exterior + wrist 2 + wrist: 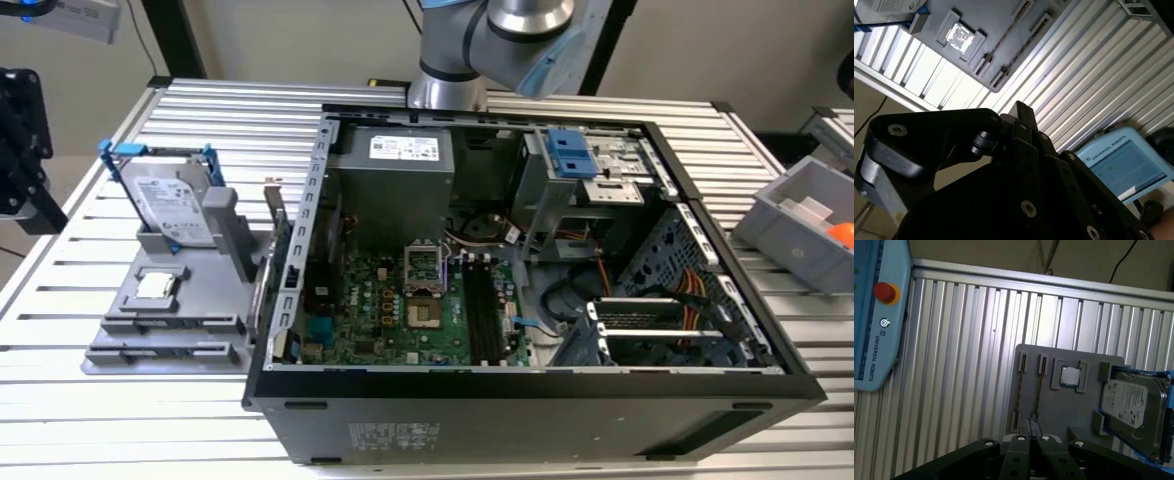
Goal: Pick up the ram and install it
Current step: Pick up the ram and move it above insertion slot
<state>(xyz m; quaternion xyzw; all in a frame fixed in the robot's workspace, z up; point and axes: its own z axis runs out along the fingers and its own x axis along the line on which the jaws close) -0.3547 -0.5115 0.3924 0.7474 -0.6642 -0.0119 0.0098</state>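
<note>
Ram (pixel 1038 392), thin brownish stick edge-on in the grey plastic holder (pixel 1074 410), risks a jab (my black fingers (pixel 1015 460) are pressed together).

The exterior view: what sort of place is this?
Probably a robot workcell for computer assembly: a robot arm rises behind an open computer case on a ribbed metal table, beside a grey fixture holding a hard drive.

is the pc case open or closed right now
Open. In the exterior view the computer case lies on its side with no panel over it, leaving the motherboard exposed.
</note>
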